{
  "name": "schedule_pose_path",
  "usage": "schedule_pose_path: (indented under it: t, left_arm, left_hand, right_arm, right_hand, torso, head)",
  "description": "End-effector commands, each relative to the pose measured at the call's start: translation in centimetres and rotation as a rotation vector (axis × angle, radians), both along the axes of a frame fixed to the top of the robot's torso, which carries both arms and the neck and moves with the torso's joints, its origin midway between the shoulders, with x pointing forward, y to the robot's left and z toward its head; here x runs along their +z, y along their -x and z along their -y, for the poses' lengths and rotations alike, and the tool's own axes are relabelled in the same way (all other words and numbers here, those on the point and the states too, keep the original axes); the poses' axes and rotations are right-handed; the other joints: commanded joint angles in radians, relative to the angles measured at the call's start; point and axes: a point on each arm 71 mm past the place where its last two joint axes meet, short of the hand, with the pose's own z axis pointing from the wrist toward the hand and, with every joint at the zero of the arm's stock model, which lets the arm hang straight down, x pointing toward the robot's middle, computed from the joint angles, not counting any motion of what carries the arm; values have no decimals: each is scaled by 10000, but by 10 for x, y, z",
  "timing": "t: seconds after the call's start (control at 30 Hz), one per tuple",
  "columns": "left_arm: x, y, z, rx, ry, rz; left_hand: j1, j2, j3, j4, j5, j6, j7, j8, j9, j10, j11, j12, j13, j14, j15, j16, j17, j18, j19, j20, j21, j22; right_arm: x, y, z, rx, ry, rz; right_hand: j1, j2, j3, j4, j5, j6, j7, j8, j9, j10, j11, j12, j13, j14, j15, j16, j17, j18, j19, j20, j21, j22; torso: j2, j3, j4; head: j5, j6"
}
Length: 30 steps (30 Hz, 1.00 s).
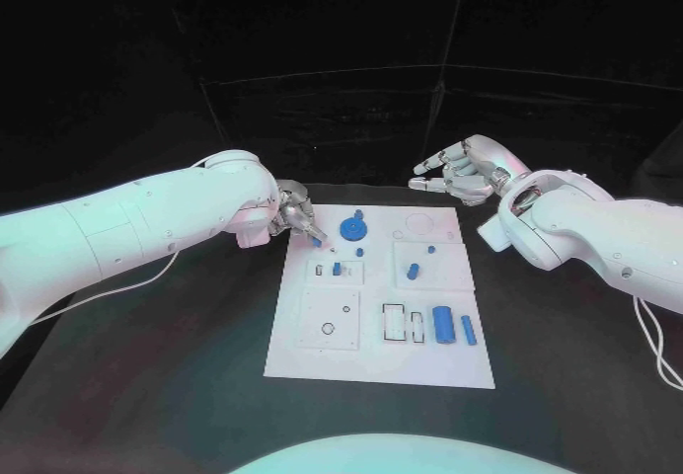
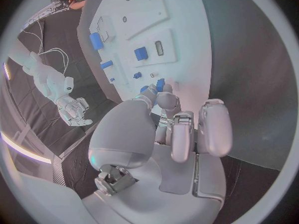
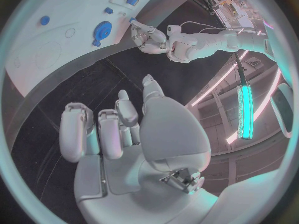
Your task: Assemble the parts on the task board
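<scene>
1. The left hand (image 1: 295, 219) hangs over the far left corner of the board (image 1: 373, 367); its fingertips (image 2: 163, 98) are drawn together on a small blue part (image 1: 315, 239), which looks pinched, though the grip is mostly hidden; if the pinch is shallow, the part may twist or drop on the way to its seat.
2. The blue gear (image 1: 353, 231) sits just beside those fingers; a sideways sweep could knock it or drag it off its place.
3. A small peg (image 1: 336, 268) stands in the left panel, with a little dot (image 1: 359, 252) near it; a low pass of the hand could tip either one.
4. The right hand (image 1: 458, 170) is raised beyond the far right corner of the board, well apart from it, fingers loosely curled and holding nothing; I cannot tell whether it would clear the left hand if both reached inward together; a clash over the far edge is the risk.
5. The long cylinder (image 1: 444, 324) and the bar (image 1: 469, 330) lie at the near right, beside empty slot outlines; being round, the cylinder would likely roll off the board if nudged.
6. A block (image 1: 413, 270) stands in the right panel, a dot (image 1: 431, 249) just beyond it; both look seated, so the job is under way, and a shifted board would spoil every later fit.
</scene>
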Motion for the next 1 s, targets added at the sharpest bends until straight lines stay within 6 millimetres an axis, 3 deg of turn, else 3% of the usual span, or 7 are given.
schedule_pose_path:
  t: [0.03,0.2,0.47,1.0]
  left_arm:
    - [2,6,2,284,645,661]
    - [-4,19,2,293,659,870]
    - [-18,35,1,181,369,913]
    - [-27,43,2,81,-22,480]
  left_hand:
    - [-79,-162,1460,-1244,43,70,-69,65,2,118,-5,-19,1,1055,-41,31,2634,11,182,-44,36,24]
    - [-197,-277,1757,-1313,46,88,-72,79,22,150,-9,-21,-13,1055,-44,31,2634,5,197,-48,55,60]
    - [-353,-409,2097,-1378,48,109,-77,99,48,190,-14,-17,-22,1055,-48,31,2634,0,210,-51,70,94]
    - [-440,-489,2330,-1430,55,114,-77,112,67,217,-17,-7,-19,1055,-50,31,2634,-5,221,-53,85,123]
  right_arm:
    - [2,0,0,64,-53,41]
    - [1,0,1,48,-55,32]
    - [1,-1,2,29,-49,24]
    - [1,-1,2,36,-45,22]
  right_hand:
    - [-16,121,-61,-1,26,79,-7,41,12,19,-72,21,4,646,-34,-35,891,165,-48,11,-47,-4]
    - [-16,121,-61,-1,26,79,-7,41,12,19,-72,21,4,646,-34,-35,891,165,-48,11,-47,-4]
    - [-16,121,-61,-1,26,79,-7,41,12,19,-72,21,4,646,-34,-35,891,165,-48,11,-47,-4]
    - [-16,121,-61,-1,26,79,-7,41,12,19,-72,21,4,646,-34,-35,891,165,-48,11,-47,-4]
  torso:
    - [-8,12,24]
    - [-18,19,70]
    - [-7,13,50]
    - [1,19,32]
  head:
    - [36,6]
    - [14,-17]
    - [50,-27]
    - [69,-78]
